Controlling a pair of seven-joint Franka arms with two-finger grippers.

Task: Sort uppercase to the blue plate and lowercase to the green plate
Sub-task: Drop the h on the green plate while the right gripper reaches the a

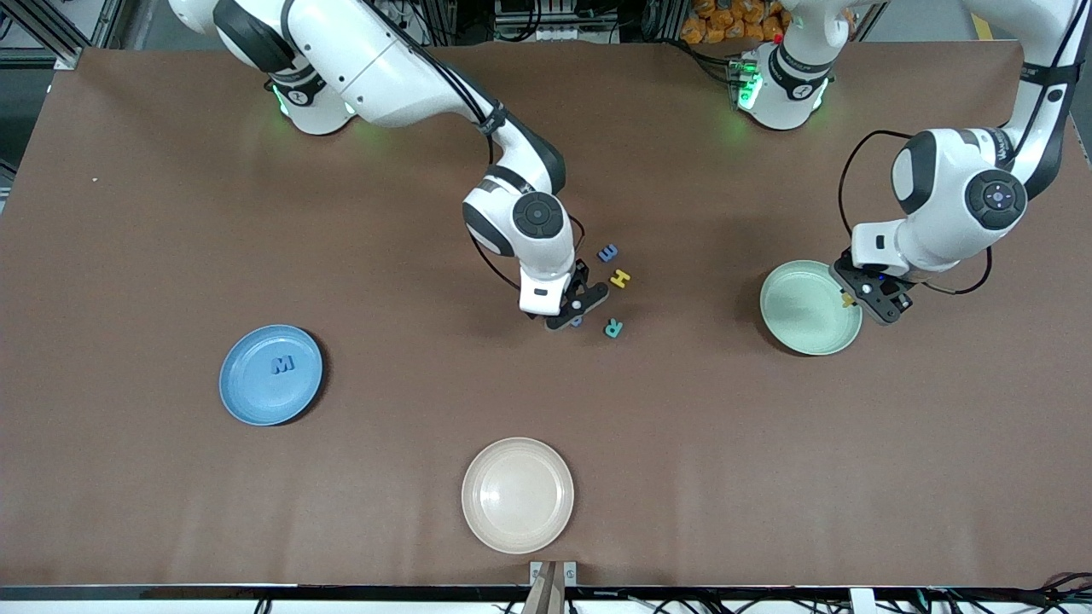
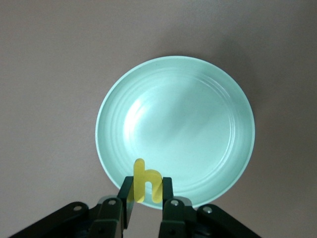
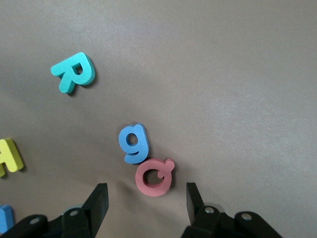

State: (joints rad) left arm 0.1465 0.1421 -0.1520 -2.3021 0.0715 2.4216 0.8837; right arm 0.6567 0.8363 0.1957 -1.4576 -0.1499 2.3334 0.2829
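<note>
Cream plate (image 1: 517, 495) aside, I fear my wide right gripper (image 3: 143, 203) hovers over blue g (image 3: 133, 144) touching red Q (image 3: 154, 177), while left gripper (image 2: 144, 198) pinches yellow h (image 2: 144, 182) over green plate (image 2: 218, 99).

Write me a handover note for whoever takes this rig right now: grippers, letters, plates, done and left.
Left gripper: shut on the yellow foam lowercase h, over the pale green plate's rim.
Right gripper: open, over the red foam Q, which touches the blue foam g-shaped letter.
Done: blue foam M on the blue plate.
Left: teal R, yellow H, another blue letter, Q and g.
</note>
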